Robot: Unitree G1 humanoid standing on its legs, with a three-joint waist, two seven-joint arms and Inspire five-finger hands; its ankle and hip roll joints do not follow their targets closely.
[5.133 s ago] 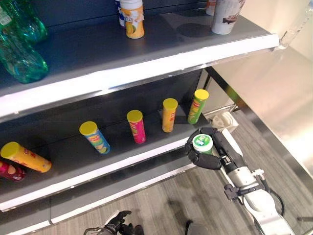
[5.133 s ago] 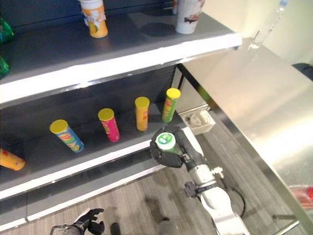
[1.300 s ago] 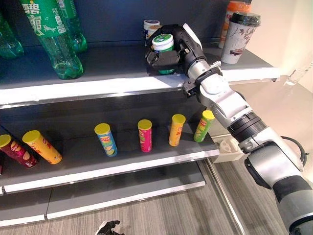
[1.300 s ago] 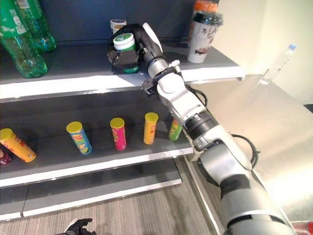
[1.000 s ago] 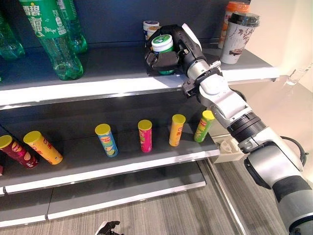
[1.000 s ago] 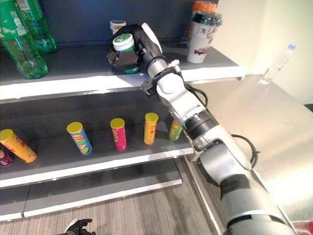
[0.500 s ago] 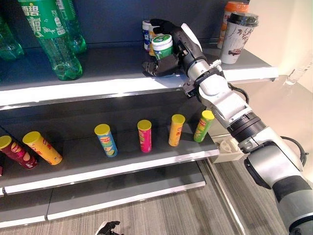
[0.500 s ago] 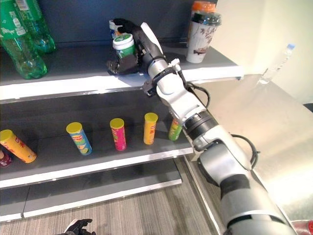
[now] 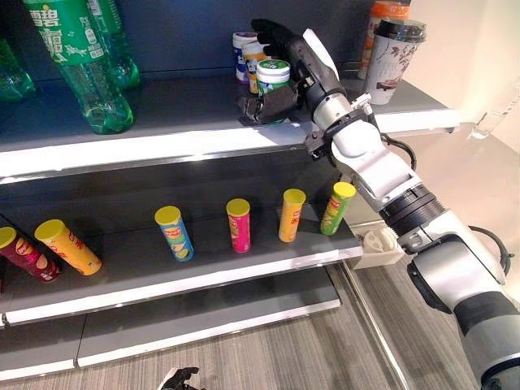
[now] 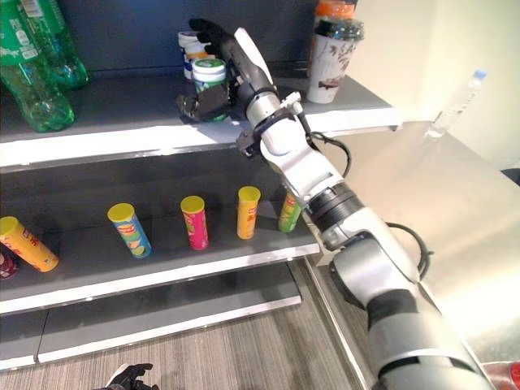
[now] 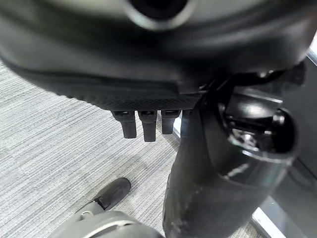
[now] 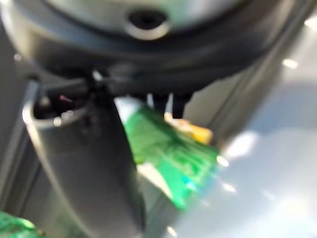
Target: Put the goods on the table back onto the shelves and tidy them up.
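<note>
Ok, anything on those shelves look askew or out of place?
On the lower shelf, the left-end yellow can and red can stand upright, like the cans further right. The green-lidded cup stands upright by the right hand.

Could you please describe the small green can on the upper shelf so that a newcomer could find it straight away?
On the upper shelf, look midway along, just in front of the blue-and-white and yellow cans at the back. The green can stands upright between the right hand's spread fingers and thumb, and it alone has a green-and-white lid.
</note>
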